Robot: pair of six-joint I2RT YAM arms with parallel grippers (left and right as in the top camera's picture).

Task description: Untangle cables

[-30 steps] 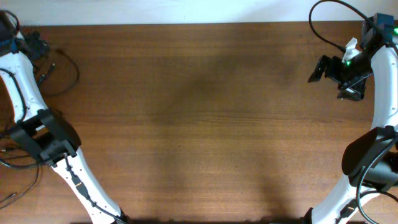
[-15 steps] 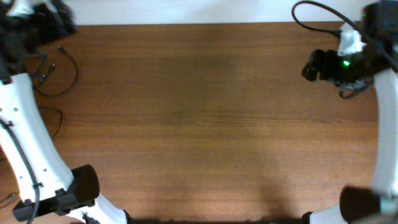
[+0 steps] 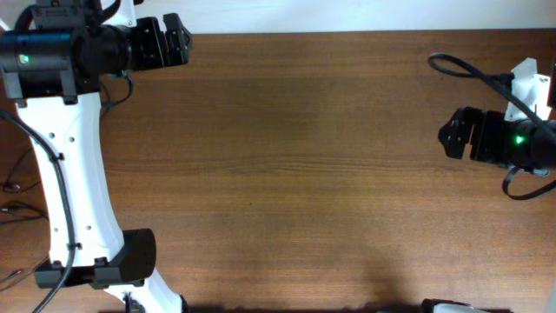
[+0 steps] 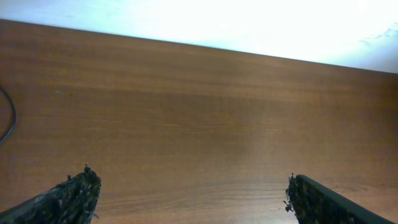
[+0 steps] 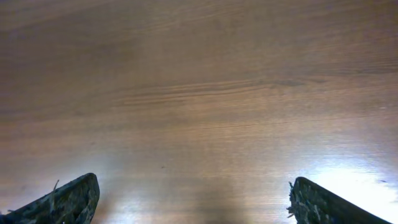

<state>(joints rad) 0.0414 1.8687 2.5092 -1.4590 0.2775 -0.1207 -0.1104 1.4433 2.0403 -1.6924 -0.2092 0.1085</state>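
Note:
Of the cables I see only one thin black arc [image 4: 7, 121] at the left border of the left wrist view, lying on the wood. In the overhead view my white left arm [image 3: 74, 174] lies over the far-left corner and covers most of them. My left gripper [image 3: 182, 41] [image 4: 189, 186] is at the table's far edge, pointing right, open with bare wood between its fingers. My right gripper [image 3: 445, 135] [image 5: 193, 190] hovers at the right side, pointing left, open and holding nothing.
The wooden table [image 3: 287, 174] fills the view, with a white surface beyond its far edge. The right arm's thick black cable [image 3: 469, 68] loops over the far right. Thin dark cords [image 3: 10, 198] trail at the left border beside the left arm's base.
My left arm swung up and its gripper moved right along the far edge, covering the cable loop seen earlier. My right gripper moved toward the near side. Both grippers stay open.

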